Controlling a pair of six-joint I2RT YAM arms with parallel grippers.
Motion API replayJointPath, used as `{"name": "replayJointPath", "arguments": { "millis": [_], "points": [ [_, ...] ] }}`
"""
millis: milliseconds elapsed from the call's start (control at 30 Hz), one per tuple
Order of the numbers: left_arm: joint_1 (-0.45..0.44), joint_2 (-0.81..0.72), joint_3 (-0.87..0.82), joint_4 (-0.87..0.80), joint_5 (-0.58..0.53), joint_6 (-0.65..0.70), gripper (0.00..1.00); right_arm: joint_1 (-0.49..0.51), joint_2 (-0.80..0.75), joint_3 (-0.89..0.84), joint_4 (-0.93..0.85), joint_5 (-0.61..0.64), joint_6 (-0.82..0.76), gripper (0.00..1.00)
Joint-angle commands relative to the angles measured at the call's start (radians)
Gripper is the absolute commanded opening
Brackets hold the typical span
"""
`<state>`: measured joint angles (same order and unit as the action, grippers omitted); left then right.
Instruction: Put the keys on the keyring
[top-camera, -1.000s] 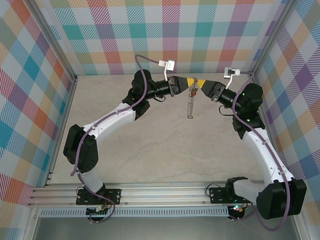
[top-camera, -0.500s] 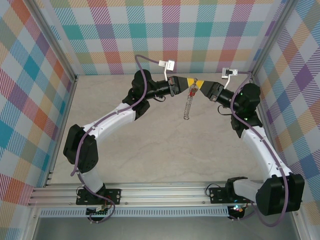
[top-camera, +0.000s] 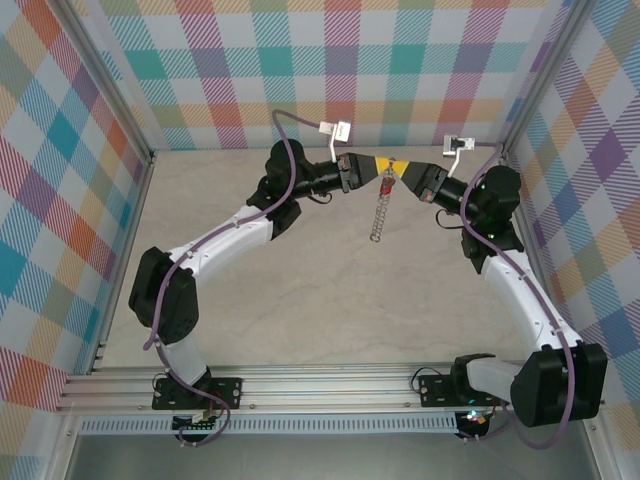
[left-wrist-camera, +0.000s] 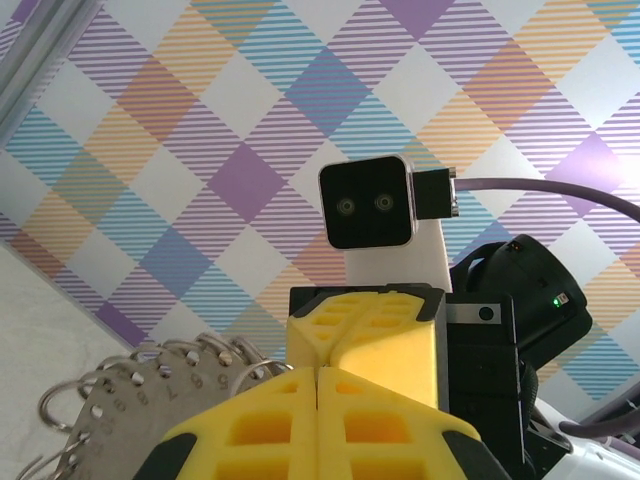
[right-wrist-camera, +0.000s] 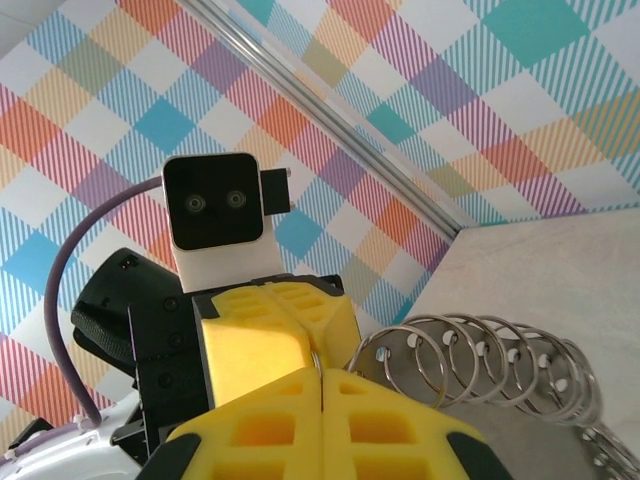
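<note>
Inspection starts at the left gripper (top-camera: 377, 166). From its own wrist camera we find its yellow fingers (left-wrist-camera: 250, 425) pressed flat together with no gap. Stamped metal tags and wire rings of the keyring (left-wrist-camera: 150, 385) run in behind the left-hand finger. We therefore record a grip on the keyring, though the fingers hide the pinch point itself.

The right gripper (top-camera: 399, 168) is likewise fully closed. From its wrist camera a thin wire ring stands out of the seam between its pads (right-wrist-camera: 260, 425), and a row of further rings fans away to the right.

The two grippers meet tip to tip above the table (top-camera: 300, 300), near its far edge, each facing the other's wrist camera. In the overhead view the keyring hangs from that meeting point as a narrow silver string, its lower end free and clear of both arms.

The red key (top-camera: 386, 183) sits at the top of that string, just below the touching fingertips. At this distance we cannot tell whether it is threaded on a ring or merely lies against one. Checked walls (top-camera: 400, 60) enclose the table on three sides.
</note>
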<state>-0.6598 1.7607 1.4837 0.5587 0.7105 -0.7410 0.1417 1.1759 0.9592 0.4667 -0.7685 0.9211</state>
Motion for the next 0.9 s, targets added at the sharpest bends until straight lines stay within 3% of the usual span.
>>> {"name": "replayJointPath", "arguments": {
  "millis": [0,133,300,467,700,800,867],
  "points": [
    [-0.012,0.015,0.035,0.058,0.025,-0.003,0.0,-0.002,-0.007,0.007,0.003,-0.022,-0.043,0.0],
    [-0.008,0.006,0.041,-0.01,0.019,0.049,0.01,-0.007,-0.025,0.019,-0.091,0.0,-0.125,0.0],
    [0.03,-0.031,0.036,-0.104,0.007,0.127,0.35,-0.012,-0.05,0.026,-0.182,-0.002,-0.228,0.0],
    [0.064,-0.074,0.048,-0.234,0.042,0.239,0.48,-0.013,-0.084,0.012,-0.242,-0.023,-0.318,0.0],
    [0.086,-0.1,0.099,-0.466,0.161,0.437,0.49,-0.014,-0.102,0.029,-0.325,-0.106,-0.444,0.0],
    [0.091,-0.1,0.125,-0.54,0.234,0.501,0.35,-0.014,-0.095,0.055,-0.386,-0.141,-0.5,0.0],
    [0.091,-0.095,0.15,-0.592,0.275,0.539,0.32,-0.013,-0.086,0.07,-0.415,-0.168,-0.529,0.0]
  ]
}}
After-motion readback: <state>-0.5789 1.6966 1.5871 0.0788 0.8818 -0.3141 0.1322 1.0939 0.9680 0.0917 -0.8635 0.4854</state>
